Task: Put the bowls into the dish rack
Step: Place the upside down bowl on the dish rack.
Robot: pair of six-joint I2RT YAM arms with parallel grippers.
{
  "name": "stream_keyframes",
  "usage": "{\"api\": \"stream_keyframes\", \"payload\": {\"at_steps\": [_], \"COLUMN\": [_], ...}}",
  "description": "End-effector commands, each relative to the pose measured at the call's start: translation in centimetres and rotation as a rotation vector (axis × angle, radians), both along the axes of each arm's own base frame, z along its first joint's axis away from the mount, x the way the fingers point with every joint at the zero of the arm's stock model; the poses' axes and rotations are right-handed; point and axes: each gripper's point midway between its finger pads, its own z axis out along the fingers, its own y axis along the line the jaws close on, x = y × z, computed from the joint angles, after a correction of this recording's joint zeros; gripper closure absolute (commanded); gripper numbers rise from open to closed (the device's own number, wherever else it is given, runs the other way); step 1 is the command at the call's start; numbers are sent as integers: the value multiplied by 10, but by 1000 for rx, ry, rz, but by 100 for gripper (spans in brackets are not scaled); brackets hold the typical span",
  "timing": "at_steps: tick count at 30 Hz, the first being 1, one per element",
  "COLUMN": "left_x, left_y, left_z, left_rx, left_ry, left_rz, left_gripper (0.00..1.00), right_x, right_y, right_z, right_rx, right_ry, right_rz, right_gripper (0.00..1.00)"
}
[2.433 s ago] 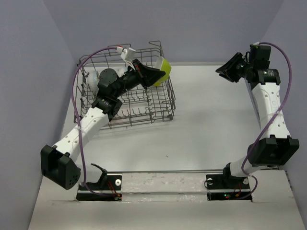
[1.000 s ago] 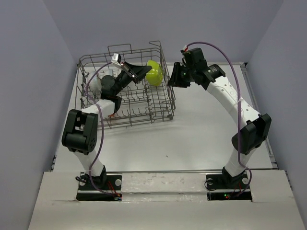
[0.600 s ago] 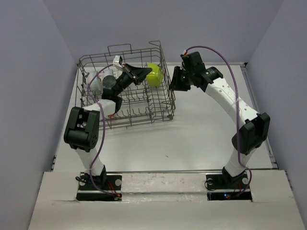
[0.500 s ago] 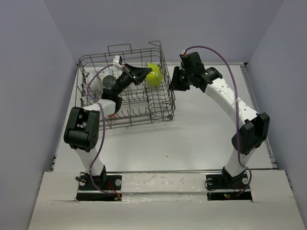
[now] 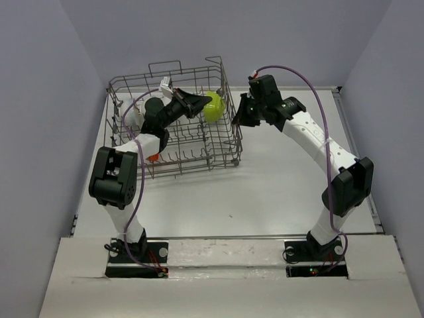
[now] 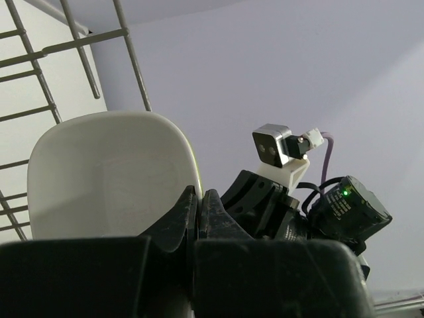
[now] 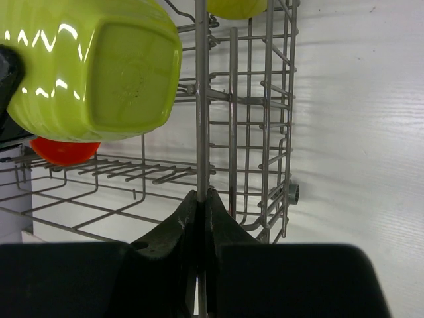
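- Left hand [image 5: 201, 103] is seen clamped on the rim of the lime-green bowl [image 5: 213, 107]. In the left wrist view its fingers [image 6: 177, 222] are pressed together over the bowl's pale inner wall.
- The bowl is held just ahead of that hand, tipped on its side, inside the dish rack [image 5: 192, 162] and close to the rack's right wall.
- Right hand [image 5: 237, 114] is closed from outside on an upright wire of that same wall. In the right wrist view the wire is seen pinched between its fingertips.
- Just beyond the right hand, across the wire, the bowl's smooth underside is turned toward it.
- An orange item [image 7: 63, 151] is seen in the rack, near its front left.
- The rack is carried by the white counter [image 5: 278, 185].
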Motion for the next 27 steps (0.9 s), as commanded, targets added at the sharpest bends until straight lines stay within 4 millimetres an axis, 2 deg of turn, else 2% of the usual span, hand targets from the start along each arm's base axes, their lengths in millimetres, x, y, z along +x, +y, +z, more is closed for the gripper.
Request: {"api": "stream_keyframes", "payload": {"at_steps": [1,12,27], "left_x": [2,13,21], "left_y": [-1,-2,-23], "left_z": [20,-5,-41], "left_rx": [6,41,83], "left_ry": [-64,12,62], "left_rz": [-14,5,-35], "left_gripper": [100,100,100], "right_x": [-14,-16,-13], "right_y": [-7,-8,-5], "right_z": [12,19,19], "right_rx": [-23,-14,-13], "right_ry": [-25,-39,-42], "right_rz": [10,12,18], "right_gripper": [99,99,99]}}
